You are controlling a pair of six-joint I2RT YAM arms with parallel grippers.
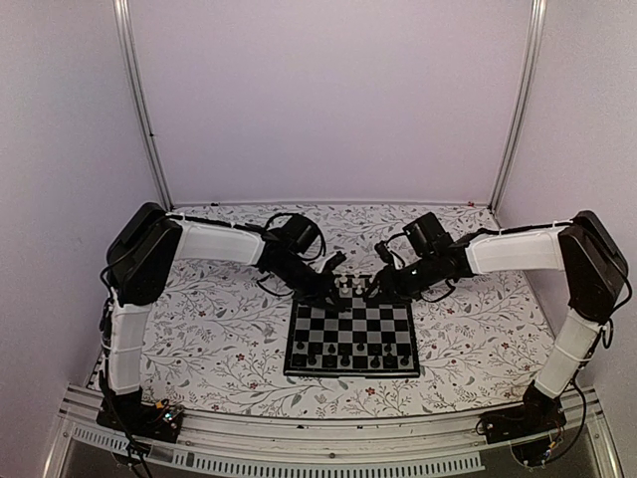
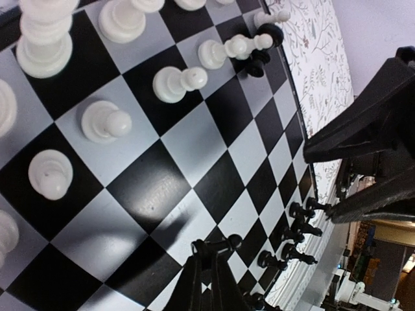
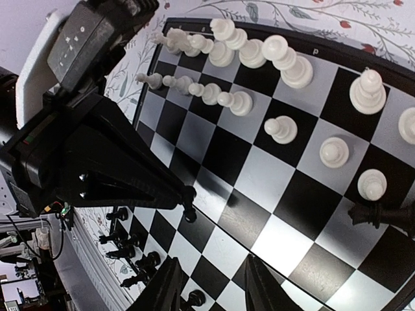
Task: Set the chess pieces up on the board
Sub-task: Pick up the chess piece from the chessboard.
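Nearest, at the front edge of the surface [image 1: 219, 349] with its flowered cover, two arm bases [image 1: 139, 416], left and right, both arms reaching forward and inward. Just beyond, flat on the surface, the board [image 1: 350, 374], black and silver-grey checks inside a thin black rim. Along its near rows, the black pieces [image 1: 343, 357], upright, too small to count from above. Past them, bare squares across the middle. Over those bare squares, the left tool [image 3: 188, 193], fingers pressed together on a small black pawn [image 3: 189, 212], by the look of it, at or just above a middle square; cannot tell whether touching the board. Facing it, near but apart, the right tool [image 3: 213, 262], fingers spread and holding nothing. Farther on, along the two far rows, the white pieces [image 3: 241, 102], pawns in front, taller figures behind. Among the white pawns at one end, a stray black piece [image 3: 379, 214], apparently lying on its side. Judging by looks: tiny, light, stiff and smooth, narrow at the neck, easy to tip or knock into neighbours. Best taken from above by the thin neck under the head, with a gentle squeeze, then lowered straight down onto the middle of a square. Farthest back, plain pale walls [image 1: 328, 100].
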